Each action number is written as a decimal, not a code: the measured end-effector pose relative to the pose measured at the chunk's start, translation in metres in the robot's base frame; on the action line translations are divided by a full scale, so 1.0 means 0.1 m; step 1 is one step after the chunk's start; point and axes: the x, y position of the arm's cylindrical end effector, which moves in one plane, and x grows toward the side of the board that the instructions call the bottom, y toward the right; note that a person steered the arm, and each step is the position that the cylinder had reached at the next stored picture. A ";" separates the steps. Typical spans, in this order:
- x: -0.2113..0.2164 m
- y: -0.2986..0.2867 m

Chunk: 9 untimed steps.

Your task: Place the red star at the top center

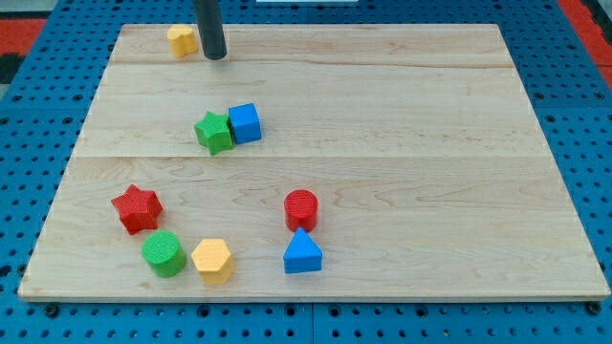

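Observation:
The red star (136, 208) lies on the wooden board (382, 115) at the view's lower left. My tip (216, 56) rests near the board's top edge, left of centre, far above the red star and apart from it. A yellow heart-like block (181, 39) sits just left of the tip, with a small gap between them.
A green star (214, 132) and a blue cube (245, 123) touch each other at centre left. A green cylinder (163, 253) and a yellow hexagon (211, 260) sit below and to the right of the red star. A red cylinder (301, 209) stands above a blue triangle (302, 253).

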 end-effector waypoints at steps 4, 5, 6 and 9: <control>0.84 -0.43; 1.46 -0.60; 1.80 -1.34; 2.64 -0.24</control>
